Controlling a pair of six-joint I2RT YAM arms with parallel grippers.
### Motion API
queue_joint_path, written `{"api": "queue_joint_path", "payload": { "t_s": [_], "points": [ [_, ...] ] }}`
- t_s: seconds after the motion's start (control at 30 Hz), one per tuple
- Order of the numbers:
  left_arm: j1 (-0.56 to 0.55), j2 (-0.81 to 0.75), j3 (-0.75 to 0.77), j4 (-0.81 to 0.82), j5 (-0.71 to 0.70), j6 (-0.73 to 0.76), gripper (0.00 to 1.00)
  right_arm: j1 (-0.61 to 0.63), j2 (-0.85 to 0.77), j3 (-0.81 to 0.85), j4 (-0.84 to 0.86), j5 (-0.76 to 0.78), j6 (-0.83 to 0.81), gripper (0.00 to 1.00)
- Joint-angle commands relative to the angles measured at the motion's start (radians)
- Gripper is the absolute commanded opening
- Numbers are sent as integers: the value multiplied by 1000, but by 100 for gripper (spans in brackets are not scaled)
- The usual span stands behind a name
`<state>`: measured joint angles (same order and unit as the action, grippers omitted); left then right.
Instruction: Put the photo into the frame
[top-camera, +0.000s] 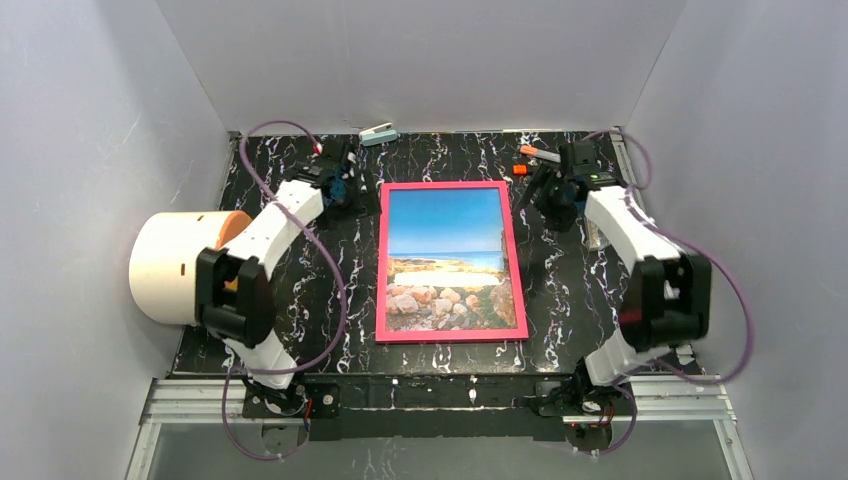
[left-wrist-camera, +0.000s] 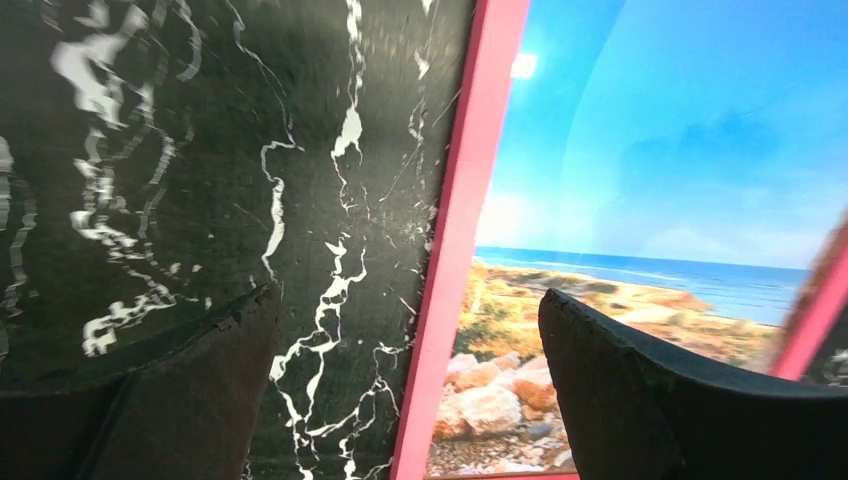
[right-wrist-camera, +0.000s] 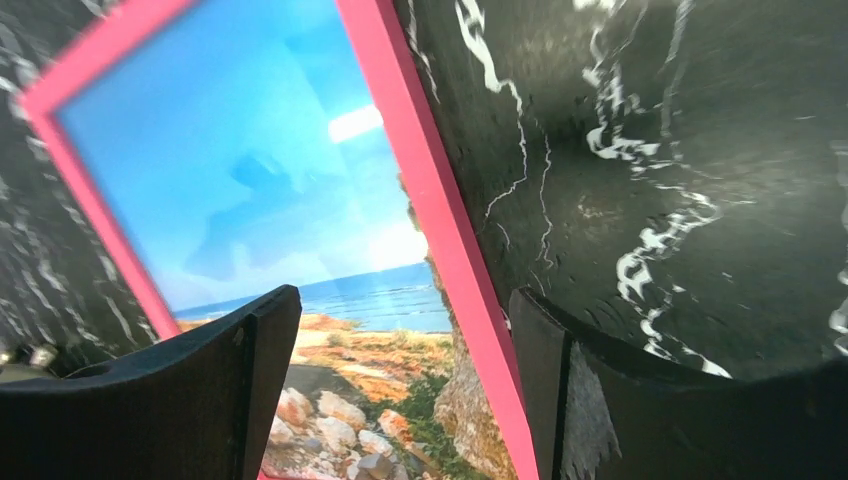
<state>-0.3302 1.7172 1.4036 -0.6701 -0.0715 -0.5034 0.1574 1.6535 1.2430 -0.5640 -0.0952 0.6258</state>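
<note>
Lift left tool (left-wrist-camera: 408, 293) and right tool (right-wrist-camera: 402, 292), both wide and empty by far corners of frame (top-camera: 450, 337), straight up, no sideways nudge, since photo (top-camera: 447, 250) looks seated inside, flat mid-tabletop (top-camera: 560, 290).

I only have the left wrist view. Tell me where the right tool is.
Observer: The right tool is open, beside the far right corner of the frame.
Operator: Check all four sides of the photo.
Observer: From the top, the photo lies picture side up inside the frame, with pink border showing on all four sides.
Operator: Report anything loose beyond the frame.
Observer: A marker with an orange end lies at the table's far edge, behind the right tool.
</note>
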Motion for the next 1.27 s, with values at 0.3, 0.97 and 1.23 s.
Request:
{"api": "queue_joint_path", "payload": {
  "t_s": [0.3,0.97,1.23],
  "points": [
    [-5,-612,103,-158,-138,33,99,-2,-652,15,-134,294,-28,87],
    [-5,-1089,209,-466,-176,90,99,-3,-944,312,-458,348,-129,99],
    [-4,-1091,225,-503,-212,70,98,-3,-956,328,-486,357,-147,99]
  ]
}}
